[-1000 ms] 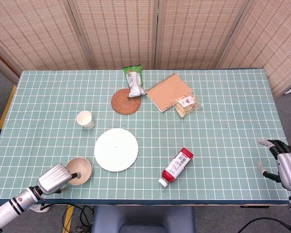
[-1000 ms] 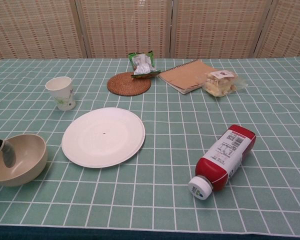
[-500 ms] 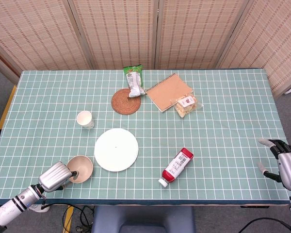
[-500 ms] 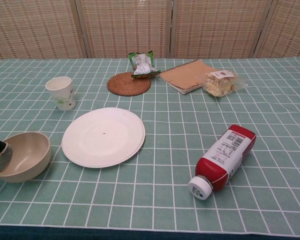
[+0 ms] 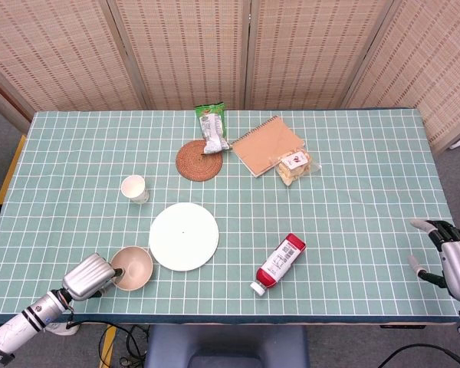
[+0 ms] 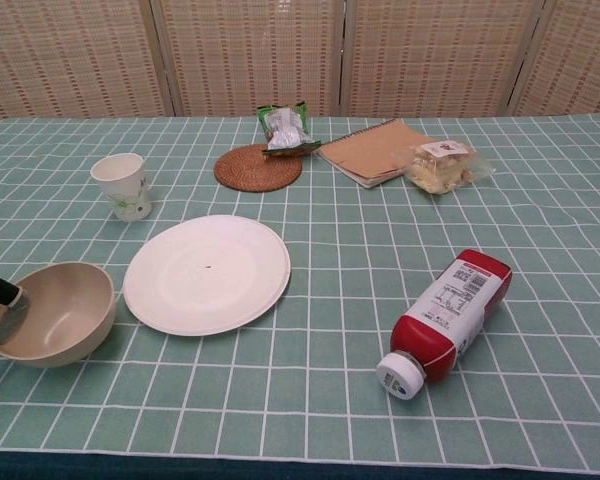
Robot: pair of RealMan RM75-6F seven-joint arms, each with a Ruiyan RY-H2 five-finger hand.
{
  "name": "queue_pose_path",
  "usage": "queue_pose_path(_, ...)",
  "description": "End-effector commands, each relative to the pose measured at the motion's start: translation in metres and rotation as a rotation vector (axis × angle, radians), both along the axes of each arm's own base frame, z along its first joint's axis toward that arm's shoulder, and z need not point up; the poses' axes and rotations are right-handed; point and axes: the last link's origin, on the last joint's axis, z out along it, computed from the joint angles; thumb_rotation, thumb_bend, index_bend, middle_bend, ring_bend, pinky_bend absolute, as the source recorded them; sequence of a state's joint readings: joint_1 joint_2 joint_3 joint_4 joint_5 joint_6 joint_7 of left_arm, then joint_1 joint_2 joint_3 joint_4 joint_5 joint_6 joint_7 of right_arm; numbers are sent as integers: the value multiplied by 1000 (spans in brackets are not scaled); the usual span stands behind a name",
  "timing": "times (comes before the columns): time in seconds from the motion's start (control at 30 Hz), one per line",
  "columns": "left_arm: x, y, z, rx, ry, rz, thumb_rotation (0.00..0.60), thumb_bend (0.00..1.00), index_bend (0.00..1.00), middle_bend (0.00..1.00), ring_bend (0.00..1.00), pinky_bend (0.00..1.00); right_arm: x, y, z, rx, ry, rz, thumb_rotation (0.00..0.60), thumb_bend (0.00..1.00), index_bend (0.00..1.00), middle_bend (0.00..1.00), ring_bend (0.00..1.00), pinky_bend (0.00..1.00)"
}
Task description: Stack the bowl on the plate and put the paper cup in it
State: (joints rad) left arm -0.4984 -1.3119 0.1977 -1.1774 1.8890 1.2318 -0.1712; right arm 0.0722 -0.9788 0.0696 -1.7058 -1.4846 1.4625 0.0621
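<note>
My left hand (image 5: 87, 277) pinches the near rim of the beige round bowl (image 5: 132, 267), just beside the flat white plate (image 5: 184, 236). A one-sided hold risks tipping or slipping on lift. The small white paper cup (image 5: 135, 188) stands apart. My right hand (image 5: 452, 261) hangs empty, fingers apart.
</note>
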Motion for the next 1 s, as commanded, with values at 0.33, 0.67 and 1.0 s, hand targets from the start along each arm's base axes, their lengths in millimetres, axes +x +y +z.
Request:
queue_pose_path(0.33, 25, 28, 18, 57, -102, -9, 600, 469, 626, 940, 919, 988, 0, 1, 1, -5, 4, -2, 600, 277, 245, 285, 201, 298)
queue_pose_path(0.67, 70, 57, 11, 50, -198, -61, 600, 469, 628, 940, 918, 988, -2, 2, 2, -10, 1, -8, 600, 277, 245, 285, 201, 298)
queue_pose_path(1.0, 107, 73, -28, -16, -216, -81, 600, 469, 625, 940, 916, 988, -5, 2, 2, -9, -1, -14, 600, 277, 245, 285, 201, 298)
